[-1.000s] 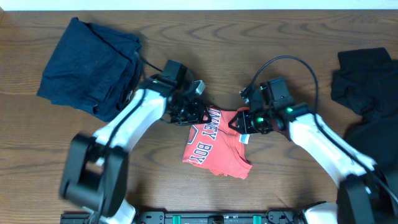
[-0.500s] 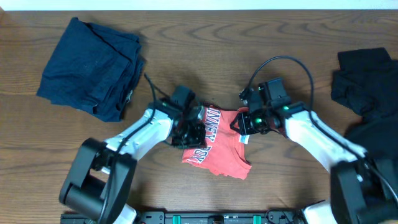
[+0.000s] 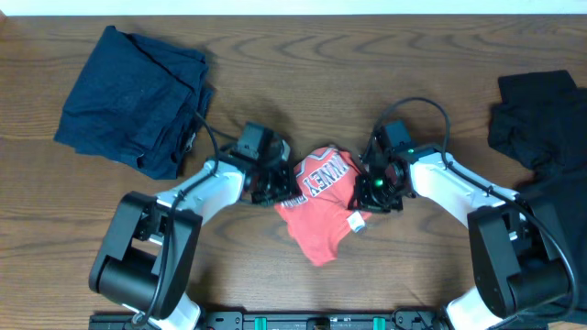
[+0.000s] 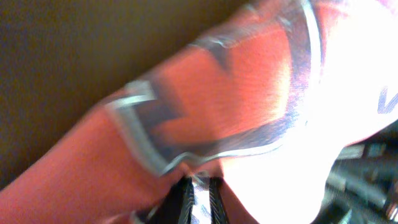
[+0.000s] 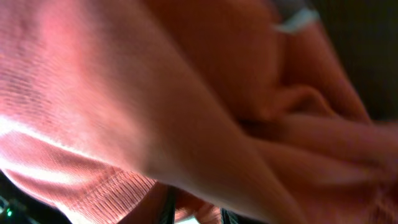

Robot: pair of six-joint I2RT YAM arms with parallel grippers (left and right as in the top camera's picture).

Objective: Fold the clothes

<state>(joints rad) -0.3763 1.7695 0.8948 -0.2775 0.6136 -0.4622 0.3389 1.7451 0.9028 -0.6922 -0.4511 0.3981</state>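
Note:
The coral-red T-shirt (image 3: 321,206) with white lettering lies bunched at the table's middle, its white neck label (image 3: 357,221) showing. My left gripper (image 3: 275,186) is shut on the shirt's left edge; in the left wrist view the fabric (image 4: 205,99) fills the frame above the jaws (image 4: 200,196). My right gripper (image 3: 376,188) is partly open at the shirt's right edge; in the right wrist view the cloth (image 5: 186,93) drapes over the jaws (image 5: 196,214). A dark navy garment (image 3: 133,101) lies at the far left. Black garments (image 3: 537,124) lie at the right edge.
The wooden table (image 3: 293,55) runs across the view. A black rail (image 3: 303,321) lines the front edge. Both arms angle inward from the front corners towards the shirt.
Both grippers have moved down with the shirt's upper edge, folding it over. The shirt is now narrower and more bunched, with the lettering turned on top.

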